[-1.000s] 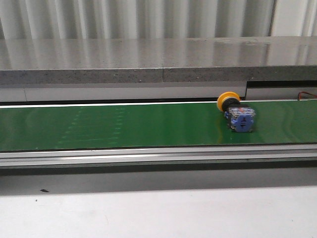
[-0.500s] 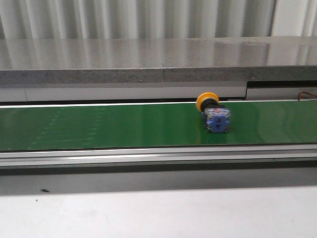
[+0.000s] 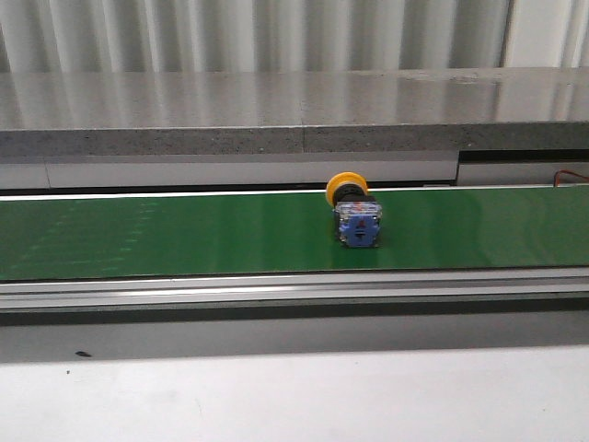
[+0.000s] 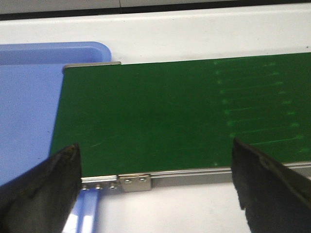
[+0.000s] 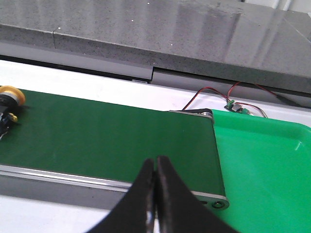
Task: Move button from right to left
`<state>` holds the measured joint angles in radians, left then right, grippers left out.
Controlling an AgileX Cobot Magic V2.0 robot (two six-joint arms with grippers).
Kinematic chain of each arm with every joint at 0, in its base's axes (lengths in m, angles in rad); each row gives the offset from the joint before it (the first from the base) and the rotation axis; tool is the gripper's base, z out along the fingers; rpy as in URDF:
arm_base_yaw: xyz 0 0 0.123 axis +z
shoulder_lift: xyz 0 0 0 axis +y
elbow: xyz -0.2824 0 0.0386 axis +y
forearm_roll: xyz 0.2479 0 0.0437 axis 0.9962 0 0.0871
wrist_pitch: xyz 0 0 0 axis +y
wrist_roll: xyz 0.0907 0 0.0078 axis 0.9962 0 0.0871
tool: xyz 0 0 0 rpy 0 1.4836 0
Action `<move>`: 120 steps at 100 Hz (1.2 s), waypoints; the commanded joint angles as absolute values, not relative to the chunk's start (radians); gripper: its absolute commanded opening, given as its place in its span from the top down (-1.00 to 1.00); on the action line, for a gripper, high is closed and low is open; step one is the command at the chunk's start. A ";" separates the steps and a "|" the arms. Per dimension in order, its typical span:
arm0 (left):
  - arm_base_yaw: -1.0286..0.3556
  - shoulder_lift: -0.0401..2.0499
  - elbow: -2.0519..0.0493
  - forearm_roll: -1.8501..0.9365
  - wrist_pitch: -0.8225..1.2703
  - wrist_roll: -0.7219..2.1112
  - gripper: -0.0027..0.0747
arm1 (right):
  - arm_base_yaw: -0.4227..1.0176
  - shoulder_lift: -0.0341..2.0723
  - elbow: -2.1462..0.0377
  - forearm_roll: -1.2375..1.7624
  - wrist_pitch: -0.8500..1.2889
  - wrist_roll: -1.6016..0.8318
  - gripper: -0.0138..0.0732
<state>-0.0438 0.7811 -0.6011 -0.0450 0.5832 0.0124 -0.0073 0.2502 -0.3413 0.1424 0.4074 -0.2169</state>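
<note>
- The button (image 3: 356,214) lies on its side on the green belt (image 3: 184,235), near the belt's far edge, yellow cap toward the grey ledge (image 3: 230,115); no claw touches it
- The right gripper (image 5: 155,194) hangs over the belt end beside the green tray (image 5: 267,165), fingers pressed together, empty
- The left gripper (image 4: 155,189) hangs over the belt end beside the blue tray (image 4: 29,97), fingers spread wide, empty

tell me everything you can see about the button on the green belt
The button is a small push-button with a round yellow-orange cap, a dark collar and a blue, partly clear blocky body. It lies on its side on the green conveyor belt, cap toward the far edge, body toward the camera. Nothing but the belt touches it; neither gripper is near it.
</note>
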 commanded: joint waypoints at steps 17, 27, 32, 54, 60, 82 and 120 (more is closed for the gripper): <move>-0.051 0.921 -0.735 -0.368 0.609 0.117 -0.53 | -0.006 0.257 -0.365 0.149 0.328 -0.226 0.84; -0.051 0.991 -0.784 -0.490 0.661 0.188 -0.53 | -0.006 0.257 -0.365 0.149 0.328 -0.226 0.84; -0.051 1.027 -0.811 -0.525 0.694 0.193 -0.53 | -0.006 0.257 -0.365 0.149 0.328 -0.226 0.84; -0.165 1.196 -0.952 -0.529 0.796 0.188 -0.53 | -0.006 0.257 -0.365 0.149 0.328 -0.226 0.84; -0.210 1.238 -0.989 -0.525 0.805 0.164 -0.53 | -0.006 0.257 -0.365 0.149 0.328 -0.226 0.84; -0.373 1.411 -1.138 -0.403 0.852 0.013 -0.53 | -0.006 0.257 -0.365 0.149 0.328 -0.226 0.84; -0.526 1.637 -1.394 -0.159 1.031 -0.291 -0.53 | -0.006 0.257 -0.365 0.149 0.328 -0.226 0.84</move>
<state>-0.5055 1.6313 -1.3185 -0.1766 0.9818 -0.2292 -0.0073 0.2502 -0.3396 0.1424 0.4074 -0.2169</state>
